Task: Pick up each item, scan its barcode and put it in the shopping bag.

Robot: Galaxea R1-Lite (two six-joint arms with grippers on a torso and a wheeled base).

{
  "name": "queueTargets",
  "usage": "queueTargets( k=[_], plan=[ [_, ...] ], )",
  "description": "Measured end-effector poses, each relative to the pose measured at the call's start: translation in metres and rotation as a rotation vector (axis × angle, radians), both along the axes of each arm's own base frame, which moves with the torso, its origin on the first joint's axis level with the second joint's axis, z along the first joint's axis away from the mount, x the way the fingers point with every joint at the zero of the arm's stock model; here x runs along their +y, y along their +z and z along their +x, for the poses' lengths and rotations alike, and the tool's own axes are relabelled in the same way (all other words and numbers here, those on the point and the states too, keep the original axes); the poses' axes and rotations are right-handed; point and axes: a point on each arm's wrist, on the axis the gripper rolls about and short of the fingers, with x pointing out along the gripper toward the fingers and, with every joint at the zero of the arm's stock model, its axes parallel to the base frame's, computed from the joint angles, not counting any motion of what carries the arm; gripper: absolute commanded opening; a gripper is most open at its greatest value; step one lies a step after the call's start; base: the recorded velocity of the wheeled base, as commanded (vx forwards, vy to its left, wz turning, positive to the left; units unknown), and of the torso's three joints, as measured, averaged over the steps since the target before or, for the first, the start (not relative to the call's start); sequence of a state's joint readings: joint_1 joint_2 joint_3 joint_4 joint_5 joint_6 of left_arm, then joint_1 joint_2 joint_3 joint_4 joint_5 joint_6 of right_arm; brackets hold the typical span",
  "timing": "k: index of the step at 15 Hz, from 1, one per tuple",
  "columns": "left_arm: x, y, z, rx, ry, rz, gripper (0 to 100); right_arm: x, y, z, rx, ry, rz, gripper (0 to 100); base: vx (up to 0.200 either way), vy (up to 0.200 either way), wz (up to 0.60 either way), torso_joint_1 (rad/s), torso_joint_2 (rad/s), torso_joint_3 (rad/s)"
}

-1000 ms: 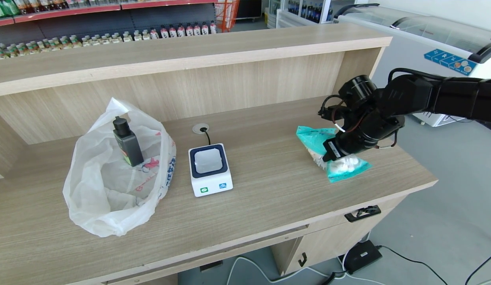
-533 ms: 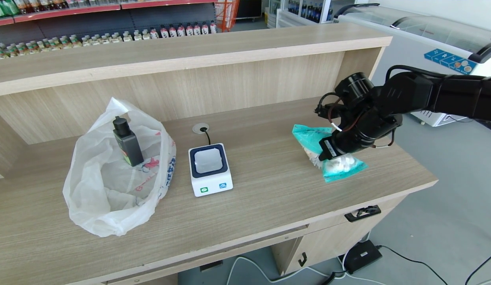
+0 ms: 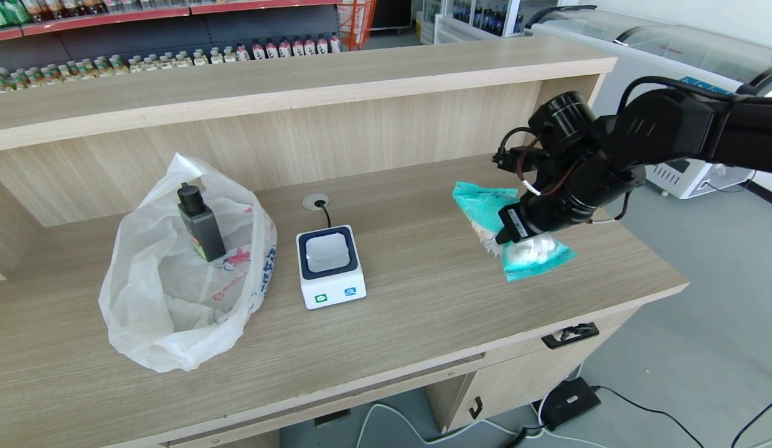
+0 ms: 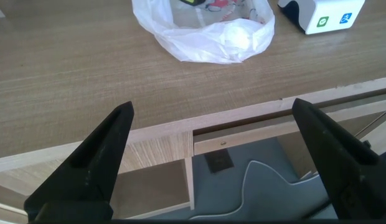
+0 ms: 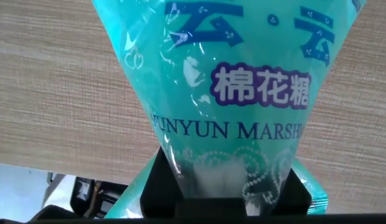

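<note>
Head view, marshmallow packet [image 3: 535, 256]: it is hanging in the right hand [image 3: 509, 231] above the right end of the worktop [image 3: 423, 298]. It is seemingly riding clear of the surface and well apart from the scanner [image 3: 330, 264].
Head view, right hand: it is pinching the packet across its middle, with the teal ends sticking out on either side.
Head view, shopping bag [image 3: 174, 298]: it is lying open near the worktop's left end, with a dark bottle [image 3: 200, 227] standing inside.
Left wrist view, left hand [image 4: 211, 112]: it is hanging spread wide and gripping nothing, just off the worktop's front edge. The shopping bag [image 4: 205, 31] and scanner [image 4: 324, 12] are sitting beyond it.
Right wrist view, packet [image 5: 243, 81]: its glossy film is narrowing and creasing where the hand [image 5: 227, 186] is squeezing it.
Handling, weight: it is likely weighing very little, being puffed with air and soft sweets.
Handling, surface: the film is probably acting slippery and giving under pressure, so a firm pinch is squashing the contents without breaking them.
Handling, hold: the mid-body grip is looking sound, though the loose ends are flopping and may be hiding the barcode.
</note>
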State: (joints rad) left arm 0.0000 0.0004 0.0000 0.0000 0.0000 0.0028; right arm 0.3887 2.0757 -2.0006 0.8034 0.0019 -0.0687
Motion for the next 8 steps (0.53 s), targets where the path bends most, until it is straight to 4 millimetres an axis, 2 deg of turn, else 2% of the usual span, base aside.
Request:
queueTargets(
  k=[4, 6, 8],
  plan=[
    [0.000, 0.000, 0.000, 0.000, 0.000, 0.000, 100, -0.004, 0.039, -0.036, -0.024, -0.070, 0.097, 0, 0.000, 0.000, 0.00, 0.000, 0.00, 0.000],
    [0.000, 0.000, 0.000, 0.000, 0.000, 0.000, 100, -0.009, 0.065, -0.051, -0.114, -0.096, 0.174, 0, 0.000, 0.000, 0.00, 0.000, 0.00, 0.000],
    [0.000, 0.000, 0.000, 0.000, 0.000, 0.000, 100, -0.011, 0.099, -0.068, -0.279, -0.104, 0.279, 0, 0.000, 0.000, 0.00, 0.000, 0.00, 0.000]
  ],
)
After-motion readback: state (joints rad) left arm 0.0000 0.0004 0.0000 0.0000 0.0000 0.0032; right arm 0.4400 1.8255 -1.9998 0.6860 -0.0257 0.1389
